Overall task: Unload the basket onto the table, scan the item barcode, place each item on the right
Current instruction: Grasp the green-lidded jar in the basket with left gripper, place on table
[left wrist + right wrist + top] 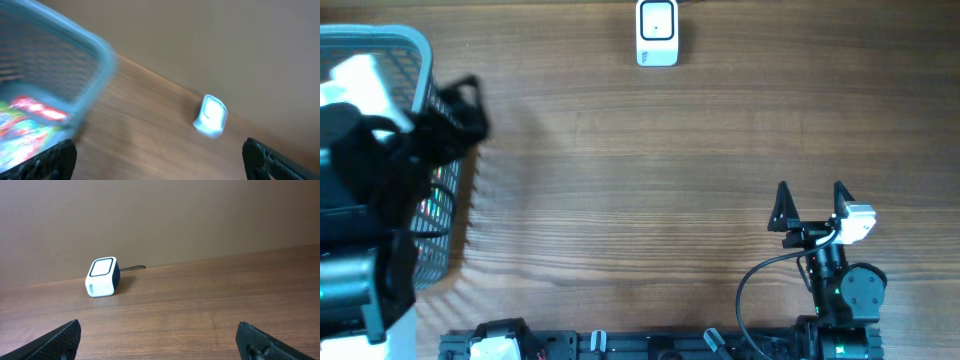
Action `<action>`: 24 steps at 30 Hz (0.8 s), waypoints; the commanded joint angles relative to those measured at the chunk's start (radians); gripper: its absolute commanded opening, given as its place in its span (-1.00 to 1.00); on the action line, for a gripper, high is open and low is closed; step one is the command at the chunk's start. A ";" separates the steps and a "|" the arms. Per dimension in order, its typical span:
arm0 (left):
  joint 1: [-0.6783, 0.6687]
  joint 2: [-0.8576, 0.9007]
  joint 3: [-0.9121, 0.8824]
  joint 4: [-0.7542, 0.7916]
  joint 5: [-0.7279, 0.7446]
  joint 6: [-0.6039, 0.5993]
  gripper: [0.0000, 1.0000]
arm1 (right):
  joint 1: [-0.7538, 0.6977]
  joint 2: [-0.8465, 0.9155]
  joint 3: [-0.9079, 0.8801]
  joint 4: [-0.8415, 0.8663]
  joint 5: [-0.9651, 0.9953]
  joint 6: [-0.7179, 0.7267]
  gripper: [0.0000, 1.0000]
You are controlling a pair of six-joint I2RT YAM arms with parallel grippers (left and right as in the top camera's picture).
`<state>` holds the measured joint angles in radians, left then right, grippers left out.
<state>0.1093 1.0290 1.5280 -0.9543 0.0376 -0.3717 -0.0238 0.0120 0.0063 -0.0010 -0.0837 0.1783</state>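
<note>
Two robot arms work at a wooden counter (620, 180), at the opening step of a barcode scan: no item has been picked up yet. The left hand (160, 164) hangs released, fingers spread wide and empty, close to the rim of a pale blue mesh basket (100, 50). The view from its wrist is blurred. Ahead of this hand and to its left, inside the basket, lie brightly coloured packets (22, 125), one with a red and white label. These appear to be the items to scan, though no barcode can be made out. The small white scanner (211, 116), with a dark window on its face, stands on the counter well ahead of the left hand and a little to its right. The right hand (160, 342) is likewise released and empty, low over bare counter. From it the scanner is far ahead and to the left, its cable (132, 268) trailing toward the back wall. The next move likely calls for the left hand to reach down into the basket, close on a single packet, then carry it toward the scanner window. The basket wall and the crowded packets may hinder a clean grip. Nothing stands on the counter between basket and scanner.
</note>
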 commanded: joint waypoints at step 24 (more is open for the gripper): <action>0.695 0.642 -0.245 -0.151 -0.238 -0.465 1.00 | 0.004 -0.003 -0.001 0.002 0.017 0.006 0.99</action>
<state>0.7986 1.6604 1.3682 -1.1599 -0.2234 -0.8501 -0.0238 0.0120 0.0063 -0.0010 -0.0837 0.1783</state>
